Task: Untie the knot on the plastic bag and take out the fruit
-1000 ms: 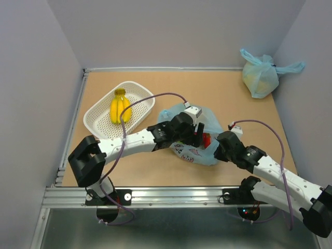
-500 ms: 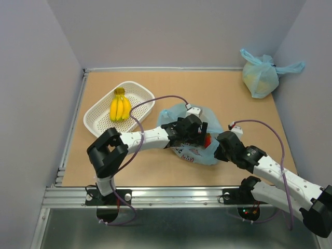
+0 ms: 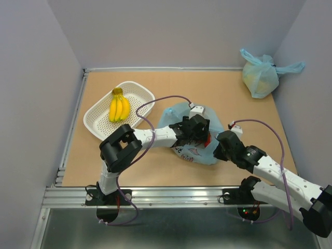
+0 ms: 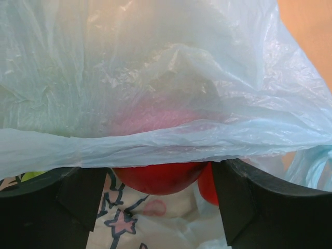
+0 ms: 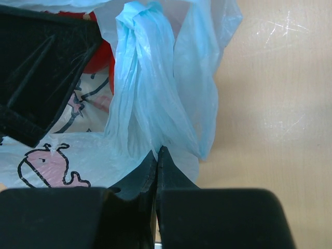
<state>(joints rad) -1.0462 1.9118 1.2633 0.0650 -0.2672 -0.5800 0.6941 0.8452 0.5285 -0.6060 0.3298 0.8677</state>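
Observation:
The plastic bag (image 3: 189, 150), light blue with cartoon prints, lies open mid-table. My left gripper (image 3: 201, 134) is inside its mouth. In the left wrist view it (image 4: 161, 199) is open, with its fingers (image 4: 254, 202) on either side of a red apple (image 4: 158, 179), and bag film (image 4: 166, 93) is draped over the tips. A second red piece (image 4: 207, 188) sits beside the apple. My right gripper (image 3: 218, 148) is shut (image 5: 156, 151) on a twisted light blue handle strip (image 5: 142, 78) at the bag's right edge. No tied knot joins the handles. A yellow banana bunch (image 3: 119, 108) lies in the basket.
A white mesh basket (image 3: 98, 122) sits at the left. A plain light blue tied bag (image 3: 260, 77) stands in the back right corner. Grey walls enclose the table on three sides. The left arm's elbow (image 3: 122, 150) is folded near the front.
The left arm has folded, its elbow swinging right toward the bag, and its gripper has pushed slightly further right into the bag mouth. The right arm has not moved.

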